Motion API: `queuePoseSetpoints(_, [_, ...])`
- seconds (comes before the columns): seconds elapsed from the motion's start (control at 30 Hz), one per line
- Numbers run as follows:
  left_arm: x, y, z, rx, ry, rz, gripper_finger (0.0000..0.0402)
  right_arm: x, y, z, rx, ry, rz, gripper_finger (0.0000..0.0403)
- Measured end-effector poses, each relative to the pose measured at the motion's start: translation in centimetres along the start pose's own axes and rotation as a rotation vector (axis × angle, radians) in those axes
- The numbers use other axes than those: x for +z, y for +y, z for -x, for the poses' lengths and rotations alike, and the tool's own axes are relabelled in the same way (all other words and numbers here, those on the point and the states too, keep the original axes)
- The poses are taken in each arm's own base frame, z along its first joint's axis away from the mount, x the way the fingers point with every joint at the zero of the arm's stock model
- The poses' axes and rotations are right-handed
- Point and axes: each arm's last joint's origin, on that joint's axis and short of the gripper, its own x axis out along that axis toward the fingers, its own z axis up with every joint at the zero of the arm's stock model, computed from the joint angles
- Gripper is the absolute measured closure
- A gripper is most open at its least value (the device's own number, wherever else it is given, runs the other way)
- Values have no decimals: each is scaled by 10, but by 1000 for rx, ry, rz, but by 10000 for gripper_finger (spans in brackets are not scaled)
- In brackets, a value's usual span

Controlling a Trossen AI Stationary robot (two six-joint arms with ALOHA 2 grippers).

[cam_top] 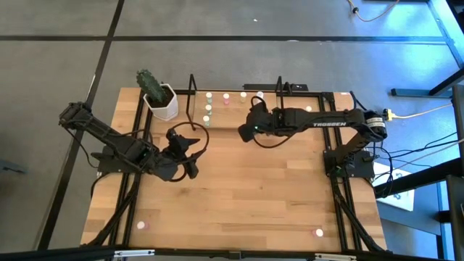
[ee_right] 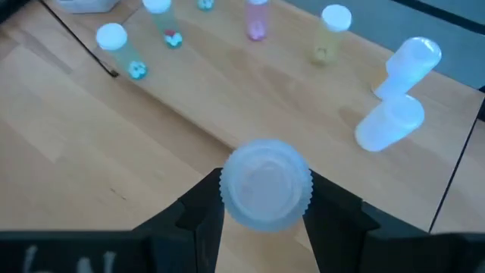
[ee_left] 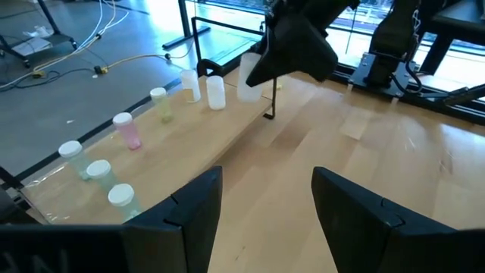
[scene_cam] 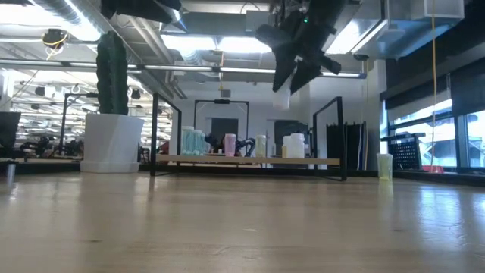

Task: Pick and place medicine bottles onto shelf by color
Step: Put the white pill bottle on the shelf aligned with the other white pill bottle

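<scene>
The shelf (cam_top: 230, 110) stands at the table's far edge, a wooden floor between two black wire loops. On it stand several small bottles: greenish ones (ee_right: 112, 38), a pink one (ee_right: 256, 19), a yellow one (ee_right: 333, 23) and two white ones (ee_right: 394, 121). My right gripper (cam_top: 255, 114) is over the shelf's near edge, shut on a white bottle (ee_right: 265, 186). This bottle also shows in the low view (scene_cam: 282, 98) and in the left wrist view (ee_left: 250, 76). My left gripper (cam_top: 190, 154) is open and empty left of the shelf's near side. My right gripper pinches the white bottle's ribbed cap by its two sides (ee_right: 227, 193) between its two fingers (ee_right: 198, 208). The fingers come from above, pointing down. The bottle hangs below them, about upright, clear of the shelf and the table.
A white hexagonal pot with a cactus (cam_top: 161, 98) stands left of the shelf. Loose bottles stand on the table: a pink one near the left front (cam_top: 141, 225), one near the right front (cam_top: 318, 233), and a pale one right of the shelf (cam_top: 308, 109). Black rails (cam_top: 138, 138) run along both sides.
</scene>
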Motion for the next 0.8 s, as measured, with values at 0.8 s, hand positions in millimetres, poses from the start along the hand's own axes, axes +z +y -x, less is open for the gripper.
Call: queuePoseSetpoints(0.8, [2, 5, -6, 35, 0, 7, 204, -4, -1, -3, 139, 86, 763, 244])
